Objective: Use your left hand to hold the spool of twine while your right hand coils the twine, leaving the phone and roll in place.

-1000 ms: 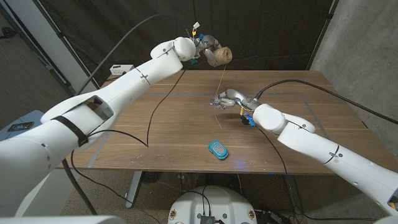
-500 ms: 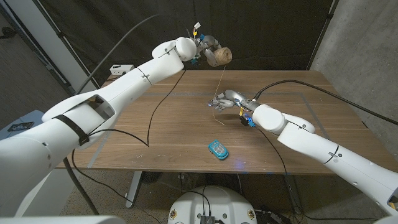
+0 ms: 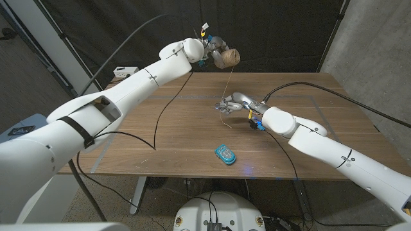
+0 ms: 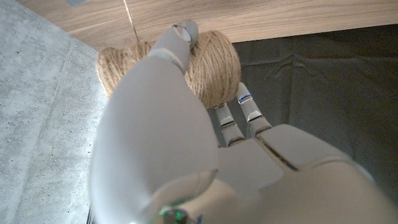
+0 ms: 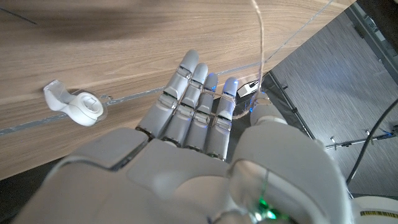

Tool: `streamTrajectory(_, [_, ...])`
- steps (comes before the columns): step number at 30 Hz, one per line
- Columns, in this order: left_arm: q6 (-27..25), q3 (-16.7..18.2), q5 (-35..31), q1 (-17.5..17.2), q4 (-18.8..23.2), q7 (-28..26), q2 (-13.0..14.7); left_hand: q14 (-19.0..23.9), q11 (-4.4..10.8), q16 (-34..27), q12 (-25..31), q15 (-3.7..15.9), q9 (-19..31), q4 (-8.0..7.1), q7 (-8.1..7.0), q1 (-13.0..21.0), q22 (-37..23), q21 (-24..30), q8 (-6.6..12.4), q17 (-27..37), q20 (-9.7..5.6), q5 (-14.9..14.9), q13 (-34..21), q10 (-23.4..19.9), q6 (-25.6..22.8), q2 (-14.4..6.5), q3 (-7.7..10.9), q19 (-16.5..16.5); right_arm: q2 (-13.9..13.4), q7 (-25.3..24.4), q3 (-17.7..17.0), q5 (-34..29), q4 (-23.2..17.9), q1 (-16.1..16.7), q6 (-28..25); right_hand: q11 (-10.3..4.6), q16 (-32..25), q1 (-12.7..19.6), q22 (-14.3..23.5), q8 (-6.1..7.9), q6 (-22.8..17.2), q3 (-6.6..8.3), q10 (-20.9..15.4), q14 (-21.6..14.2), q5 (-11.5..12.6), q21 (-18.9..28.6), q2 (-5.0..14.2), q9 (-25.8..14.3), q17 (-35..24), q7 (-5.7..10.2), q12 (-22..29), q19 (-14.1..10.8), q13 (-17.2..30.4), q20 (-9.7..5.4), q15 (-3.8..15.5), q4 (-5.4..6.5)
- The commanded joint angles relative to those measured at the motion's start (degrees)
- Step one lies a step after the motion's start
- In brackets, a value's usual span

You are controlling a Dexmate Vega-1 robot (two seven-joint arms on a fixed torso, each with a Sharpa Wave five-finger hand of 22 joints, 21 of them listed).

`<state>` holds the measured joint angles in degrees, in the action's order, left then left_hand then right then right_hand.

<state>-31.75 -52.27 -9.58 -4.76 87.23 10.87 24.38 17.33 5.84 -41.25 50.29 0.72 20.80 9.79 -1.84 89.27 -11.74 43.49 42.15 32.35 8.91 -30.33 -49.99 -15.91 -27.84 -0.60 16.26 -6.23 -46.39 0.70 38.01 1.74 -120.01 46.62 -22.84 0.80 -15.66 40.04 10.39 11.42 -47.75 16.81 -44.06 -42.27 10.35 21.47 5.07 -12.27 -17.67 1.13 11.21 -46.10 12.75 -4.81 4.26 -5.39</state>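
- The left arm is reaching far out over the wooden table [image 3: 186,128] with its left hand [image 3: 212,50] raised above the far edge, in front of the dark curtain.
- That hand is gripping the spool of twine [image 3: 227,58]; in the left wrist view the thumb is lying across the ball and the other fingers [image 4: 244,111] are curling around its far side, so the spool [image 4: 205,65] is sitting clamped in the palm, clear of the table.
- A single strand of twine [image 3: 230,83] is running straight down from the spool to the right hand [image 3: 232,102].
- The right arm is stretching in from the near right corner, elbow low, with the hand hovering just over the middle of the table, fingers pointing toward the robot's left.
- In the right wrist view the fingers [image 5: 186,102] are lying close together and nearly straight, and the strand [image 5: 260,37] is passing beside the thumb; it seems to be pinched there, though the contact itself is hard to make out.
- A blue phone [image 3: 225,154] is lying near the front edge, well apart from both hands.
- A white tape roll [image 5: 84,106] is resting on the table.
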Motion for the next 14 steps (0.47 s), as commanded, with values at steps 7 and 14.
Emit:
streamTrajectory(7, [1.03,-0.09,-0.05,0.68,-2.31,-0.34,-0.45,3.09,-5.67,-20.42,1.32,-0.79,4.11,-0.5,6.36,-2.08,0.09,0.64,1.09,1.44,0.15,-0.31,-0.89,-8.13,-7.31,-6.38,0.49,0.45,0.78,1.37,0.37,0.13,1.42,-1.11,1.08,0.21,0.06,-0.37,0.06,0.04,0.38,-0.34,0.41,0.5,0.18,-0.25,0.2,0.02,-0.18,-0.1,0.01,0.12,0.1,0.5,2.97,-0.24])
streamTrajectory(14, [2.45,-0.18,0.15,1.08,-3.79,0.09,-0.61,2.97,-5.8,-20.5,1.35,-0.84,4.1,-0.52,6.27,-2.09,0.11,0.74,1.06,1.54,0.18,-0.34,-0.89,-8.19,-7.31,-6.39,0.48,0.49,1.35,1.47,0.7,-0.1,2.14,-1.68,1.1,0.26,0.06,-0.38,0.06,0.07,0.48,-0.46,0.47,0.6,0.21,-0.32,0.24,0.04,-0.19,-0.01,0.06,0.16,0.09,0.52,2.95,-0.37])
